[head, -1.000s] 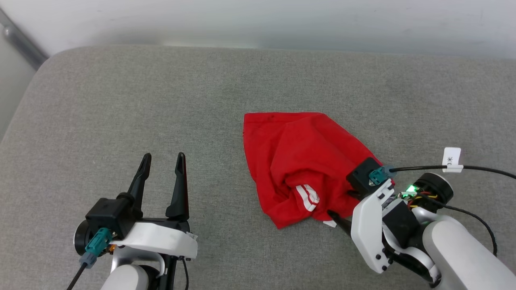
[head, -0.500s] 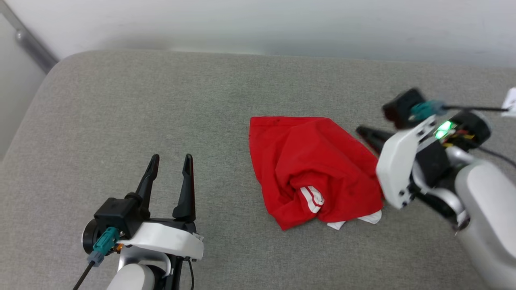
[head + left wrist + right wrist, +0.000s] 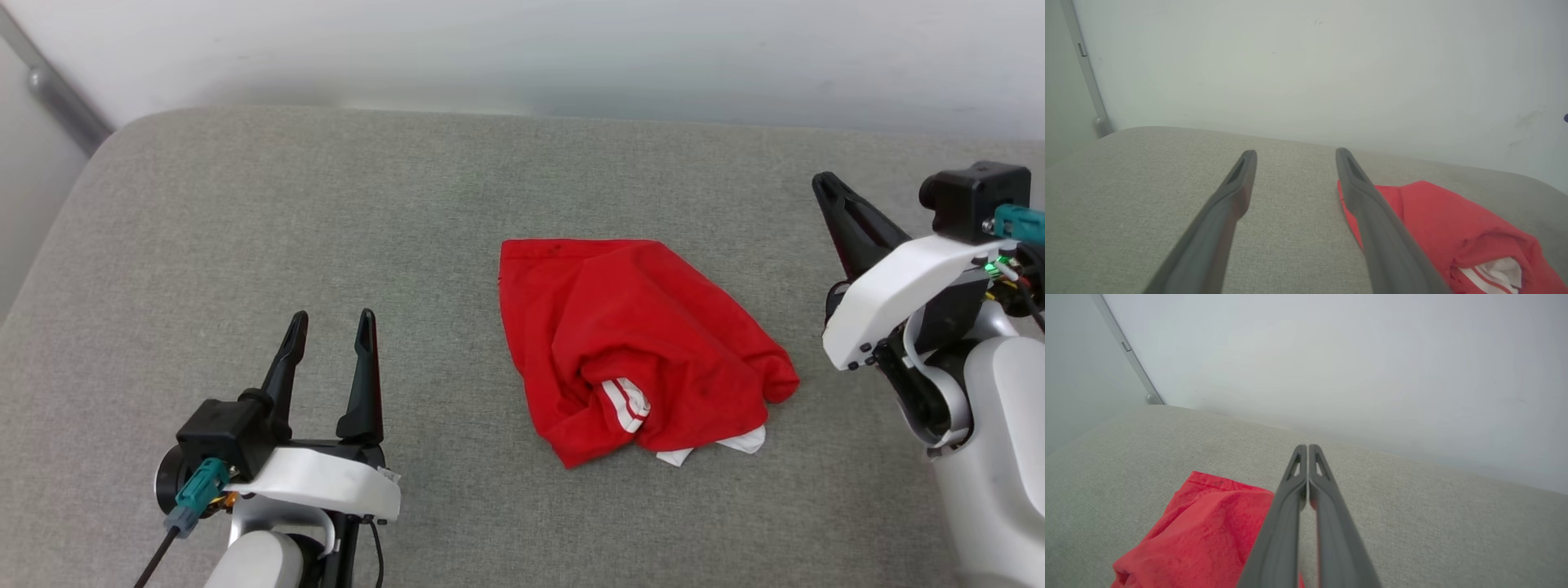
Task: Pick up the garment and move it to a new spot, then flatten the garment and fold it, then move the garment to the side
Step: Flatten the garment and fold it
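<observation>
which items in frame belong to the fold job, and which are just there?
Job:
- garment, red, crumpled on the cushion
- left gripper, open, empty, left of the garment
- right gripper, shut, empty, off to the garment's right

Just there:
- grey cushion, the work surface
- white wall
- metal rail in the far left corner

You see the garment (image 3: pixel 637 327) lying in a loose, crumpled heap on the grey cushion (image 3: pixel 326 204), a little to the right of the middle in the head view. The cloth is red. Its far edge runs almost straight, like a hem, while the near part is bunched into thick folds. Between these folds a piece of striped trim (image 3: pixel 624 404), red and white, comes out. Two small white corners (image 3: pixel 739 443) show under the near edge.
</observation>
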